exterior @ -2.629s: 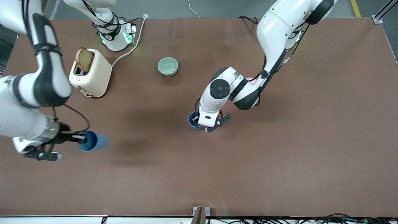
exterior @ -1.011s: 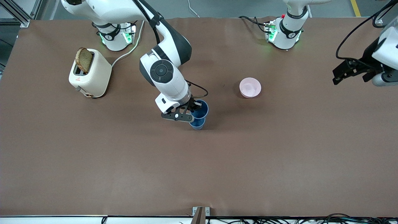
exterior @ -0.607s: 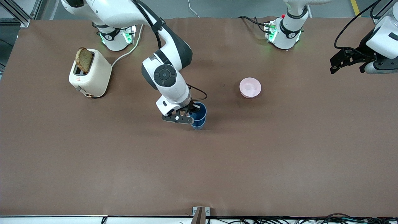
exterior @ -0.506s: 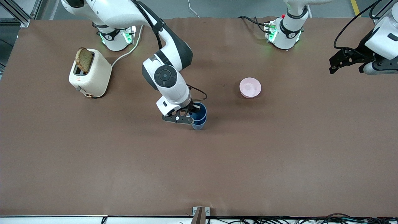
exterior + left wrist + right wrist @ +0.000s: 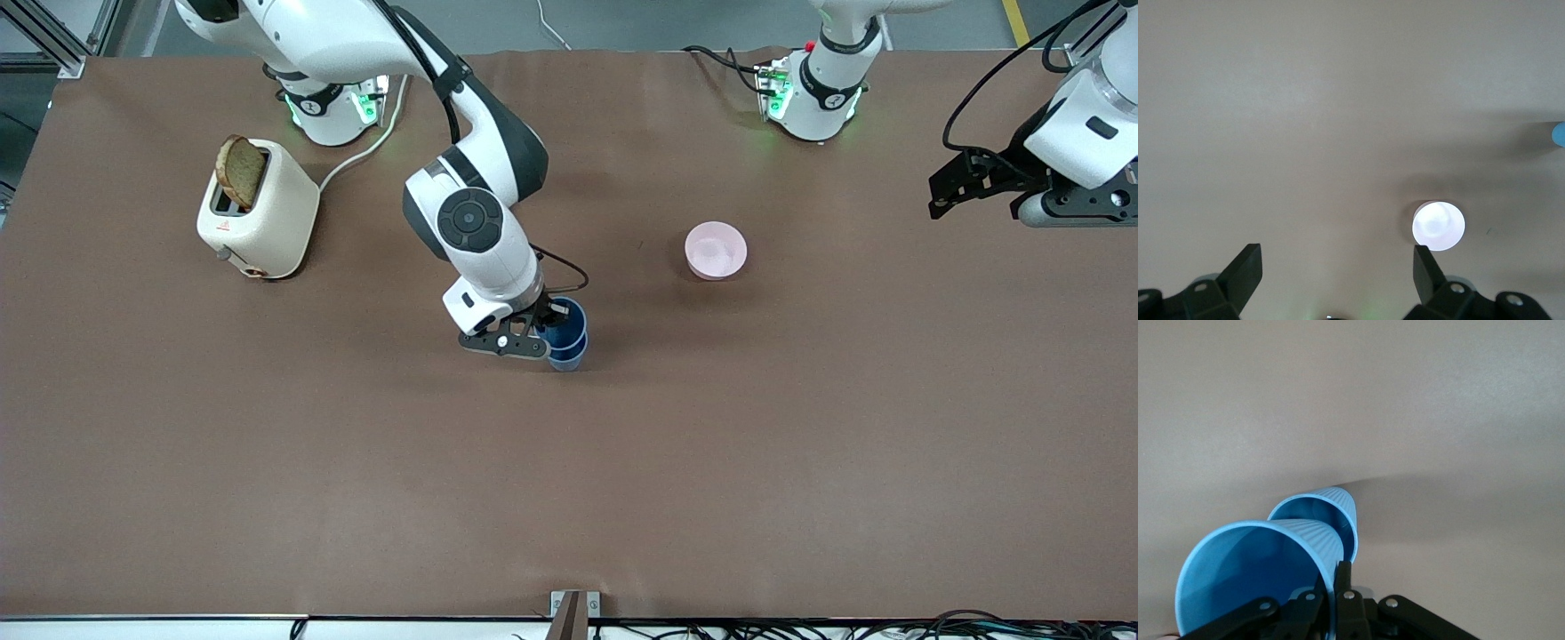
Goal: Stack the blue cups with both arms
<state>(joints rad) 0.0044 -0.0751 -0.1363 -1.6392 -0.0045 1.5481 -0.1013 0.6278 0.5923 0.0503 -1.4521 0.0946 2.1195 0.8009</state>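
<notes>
Two blue cups stand mid-table. My right gripper is shut on the rim of the upper blue cup, which sits partly inside the lower blue cup standing on the table. In the right wrist view the held cup is close to the camera with its wall pinched between the fingers, and the lower cup shows past it. My left gripper is open and empty, raised over the table at the left arm's end; its fingers are wide apart.
A pink bowl sits between the cups and the left arm's base; it also shows in the left wrist view. A cream toaster with a slice of bread stands near the right arm's base.
My right gripper brought the second blue cup over and has lowered it into the standing cup. My left arm let go of that cup and has drawn back to its end of the table.
</notes>
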